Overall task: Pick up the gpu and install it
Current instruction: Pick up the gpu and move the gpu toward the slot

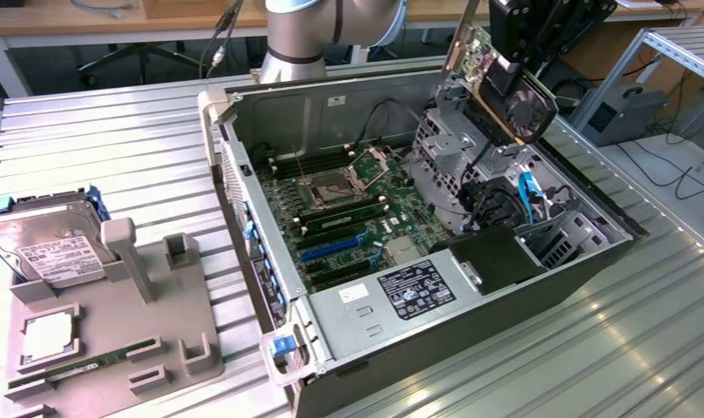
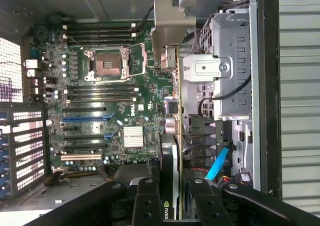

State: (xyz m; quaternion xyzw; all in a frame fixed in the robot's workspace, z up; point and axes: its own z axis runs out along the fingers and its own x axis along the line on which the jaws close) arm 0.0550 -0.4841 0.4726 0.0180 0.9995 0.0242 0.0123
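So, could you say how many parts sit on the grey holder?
3: hard drive at the far end, CPU in the middle, memory stick by the near edge; none seems hidden.

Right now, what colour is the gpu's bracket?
Silver, bare metal. The bracket of the gpu shows best in the wrist view.

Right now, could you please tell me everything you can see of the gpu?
The gpu is a thin card with a green circuit board, a black cooler face and a silver metal bracket at one end. The tool is clamped on it and holds it tilted in the air above the open case. It is not yet seated on the motherboard, and nothing but the tool appears to touch it.
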